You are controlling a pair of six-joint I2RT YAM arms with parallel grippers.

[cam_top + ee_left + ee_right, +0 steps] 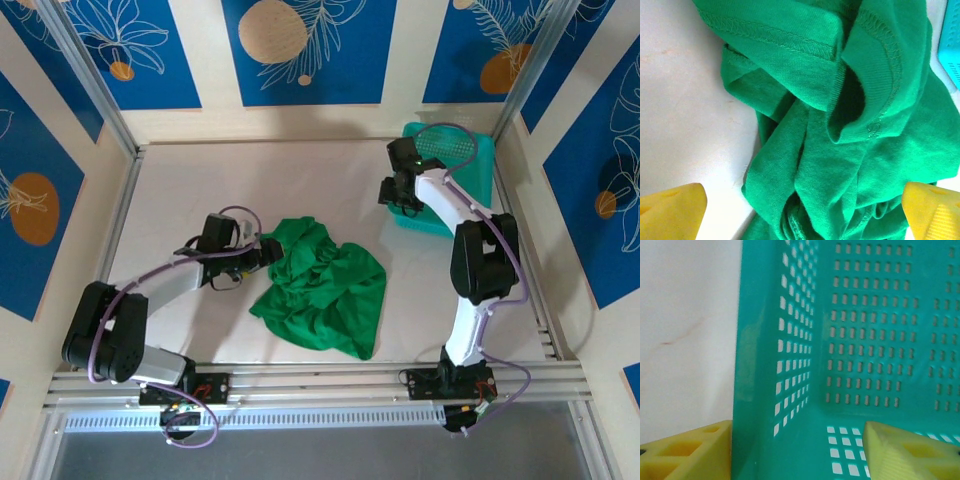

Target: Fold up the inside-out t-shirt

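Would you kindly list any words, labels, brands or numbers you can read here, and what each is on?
No text can be read anywhere.
The green t-shirt shows seams and a neckband, but no legible label.
The teal basket has plain perforated walls.
The wall panels carry leaf and circle patterns, with no lettering.

A teal mesh basket (pixel 482 170) stands on the pale bench (pixel 200 180); blue leaf-patterned wall panels (pixel 300 50) rise behind the basket.

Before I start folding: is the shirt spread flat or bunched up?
Bunched up. The shirt lies in a crumpled heap on the table, with deep creases and overlapping layers throughout.
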